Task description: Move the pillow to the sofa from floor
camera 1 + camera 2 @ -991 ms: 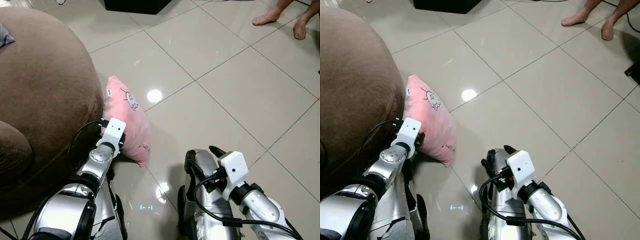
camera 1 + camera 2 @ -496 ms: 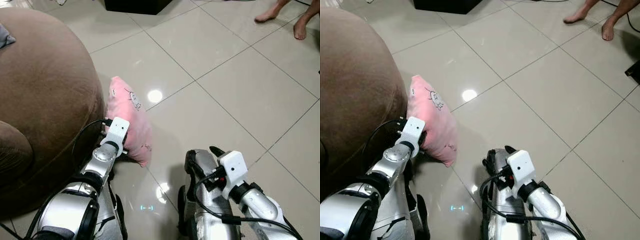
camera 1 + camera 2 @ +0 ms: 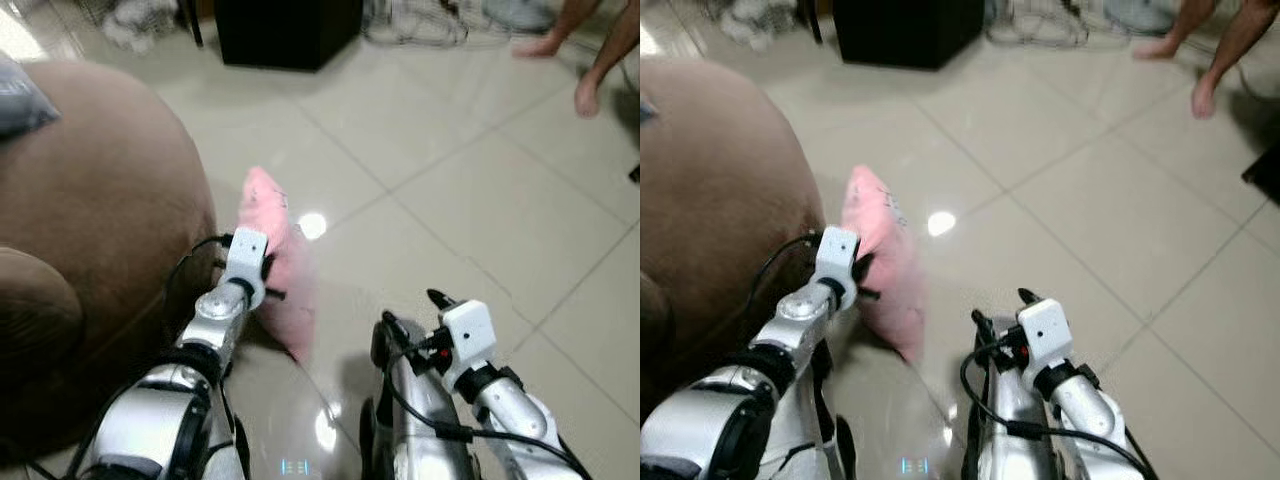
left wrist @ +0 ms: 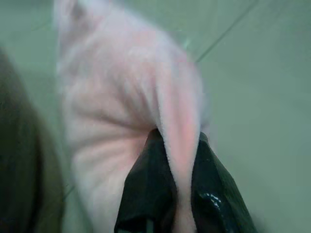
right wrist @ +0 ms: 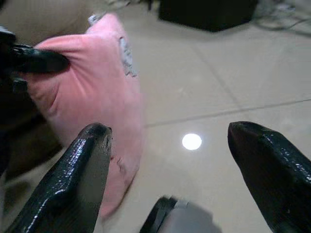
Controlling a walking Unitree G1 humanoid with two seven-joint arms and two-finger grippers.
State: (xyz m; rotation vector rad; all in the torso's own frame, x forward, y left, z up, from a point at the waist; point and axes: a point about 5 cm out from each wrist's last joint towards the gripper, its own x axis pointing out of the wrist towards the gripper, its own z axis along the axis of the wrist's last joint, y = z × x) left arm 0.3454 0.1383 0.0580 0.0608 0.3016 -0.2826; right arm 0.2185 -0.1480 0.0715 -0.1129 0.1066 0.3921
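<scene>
A pink pillow (image 3: 283, 262) with a small cartoon print stands on edge on the tiled floor, against the side of the brown sofa (image 3: 95, 210). My left gripper (image 4: 177, 141) is shut on a fold of the pillow's edge, a black finger (image 4: 150, 174) on each side of the plush. It holds the pillow's sofa-side edge about halfway up (image 3: 262, 285). The pillow's lower corner hangs near the floor; whether it touches is blurred. My right gripper (image 5: 170, 141) is open, low in front of my body (image 3: 410, 312), to the right of the pillow and apart from it.
A person's bare feet (image 3: 588, 95) stand on the tiles at the far right. A black cabinet (image 3: 288, 30) sits at the back with cables and clutter beside it. A grey cushion (image 3: 22, 108) lies on the sofa. Open floor (image 3: 480, 200) spreads to the right.
The whole view has shifted and blurred, so the camera moved. My left gripper stays on the pillow, and the pillow now looks narrower, turned more edge-on. The right gripper keeps its place.
</scene>
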